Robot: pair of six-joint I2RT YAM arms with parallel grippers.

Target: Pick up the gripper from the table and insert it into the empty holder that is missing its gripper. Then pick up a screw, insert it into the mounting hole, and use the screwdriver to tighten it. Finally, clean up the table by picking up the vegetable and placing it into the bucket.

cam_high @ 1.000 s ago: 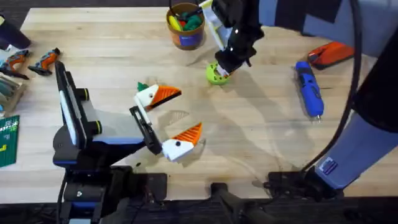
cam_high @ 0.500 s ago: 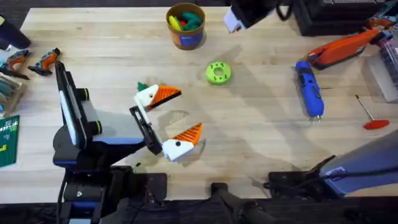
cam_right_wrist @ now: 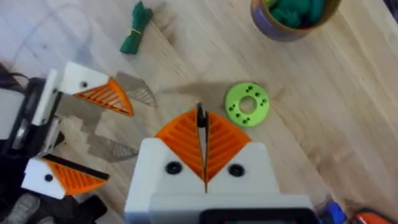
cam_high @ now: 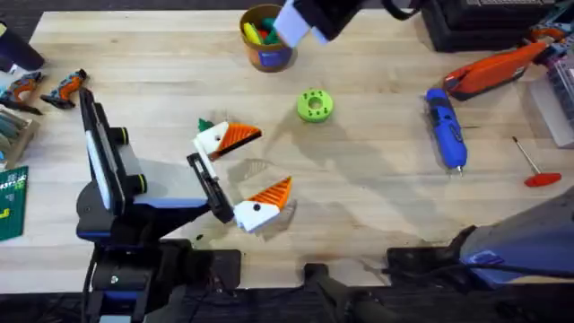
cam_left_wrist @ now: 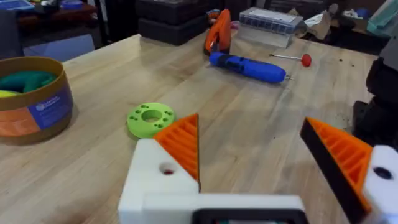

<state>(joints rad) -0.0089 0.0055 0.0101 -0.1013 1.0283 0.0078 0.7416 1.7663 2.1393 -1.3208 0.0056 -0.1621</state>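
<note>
Right gripper (cam_right_wrist: pixel 204 146): orange ribbed pads pressed together along a thin dark seam, nothing visible between them. In the overhead view it hangs high near the table's far edge, just beside the bucket (cam_high: pixel 266 38), blurred (cam_high: pixel 300 20).

Below and just beyond its tips: lime-green disc with holes (cam_right_wrist: pixel 247 104), lying flat on the wood. Farther on, the bucket (cam_right_wrist: pixel 292 17), green toy showing inside. Off to one side of the tips, the left gripper (cam_right_wrist: pixel 78 134), and past it the dark-green vegetable (cam_right_wrist: pixel 137 28), on the table, apart from everything else.

Left gripper (cam_high: pixel 247 172): fingers spread wide, empty, both white mounts carrying orange tips; it is held well above the table's middle. From its own camera, one orange finger (cam_left_wrist: pixel 183 144) near centre, the other (cam_left_wrist: pixel 339 155) well out to the side.

Ahead of the left fingers: green disc (cam_left_wrist: pixel 150 119) near. Bucket (cam_left_wrist: pixel 34 99) to one side, blue label facing, green toy within. Farther out, the blue screwdriver (cam_left_wrist: pixel 249 66) lies on its side, silver tip toward a thin rod with a red handle (cam_left_wrist: pixel 292 58). An orange tool (cam_left_wrist: pixel 217 36) lies just behind the screwdriver's butt end.

Overhead: vegetable (cam_high: pixel 205 124) peeks out just behind the left gripper's far finger. Screwdriver (cam_high: pixel 446 128) well apart from both grippers.
</note>
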